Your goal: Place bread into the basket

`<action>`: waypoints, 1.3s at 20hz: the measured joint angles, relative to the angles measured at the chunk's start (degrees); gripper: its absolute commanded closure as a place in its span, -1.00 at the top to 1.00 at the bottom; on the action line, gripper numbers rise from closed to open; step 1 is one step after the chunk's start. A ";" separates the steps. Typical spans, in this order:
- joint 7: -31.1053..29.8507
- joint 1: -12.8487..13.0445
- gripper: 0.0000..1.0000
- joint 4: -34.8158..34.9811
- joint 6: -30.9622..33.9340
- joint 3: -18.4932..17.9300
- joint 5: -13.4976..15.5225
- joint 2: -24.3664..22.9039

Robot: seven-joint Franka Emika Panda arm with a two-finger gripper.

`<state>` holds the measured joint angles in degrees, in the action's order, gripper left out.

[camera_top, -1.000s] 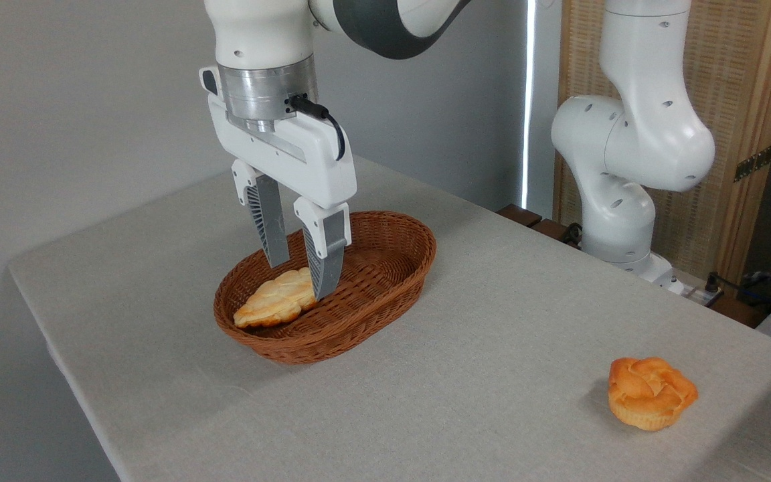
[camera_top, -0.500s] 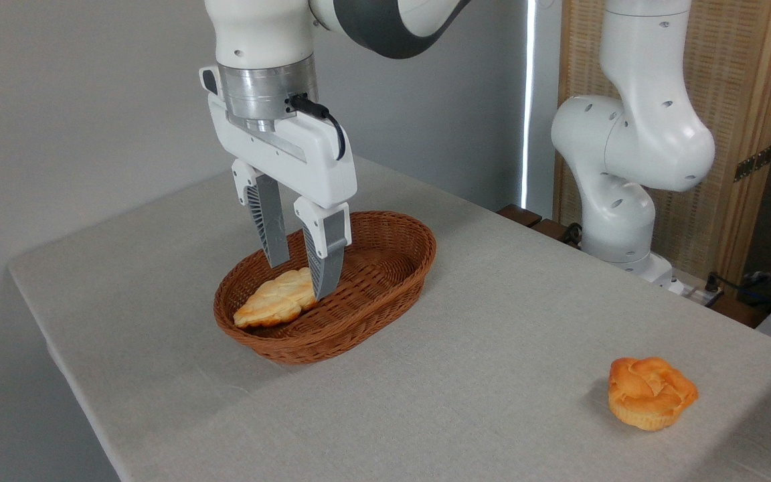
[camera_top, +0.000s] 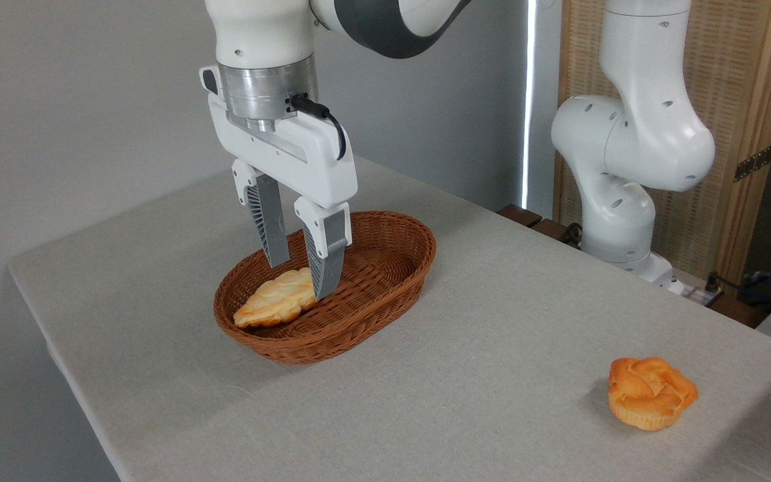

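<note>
— In the basket (camera_top: 385, 268), near the table's (camera_top: 466, 375) far left corner: what lies there?
— The braided bread (camera_top: 277, 299), my gripper (camera_top: 302, 274) above it, jaws apart. The round bun (camera_top: 650, 391) sits by the right edge

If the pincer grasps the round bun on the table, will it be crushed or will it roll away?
The round bun looks puffy, so it is probably light and may dent under a hard squeeze. Its ridged base seems to sit flat on the table, so rolling appears unlikely. The swirled top is uneven, so gripping the sides may hold better.
</note>
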<state>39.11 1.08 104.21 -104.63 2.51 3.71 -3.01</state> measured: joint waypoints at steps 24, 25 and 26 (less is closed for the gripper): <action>0.00 0.06 1.00 -0.15 4.74 0.05 0.00 -0.60; 0.20 0.05 1.00 -0.15 5.05 0.05 -0.01 -0.64; 1.15 0.05 1.00 -0.15 5.35 0.04 -0.05 -0.68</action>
<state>40.26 1.14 104.06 -99.28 2.55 3.67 -3.69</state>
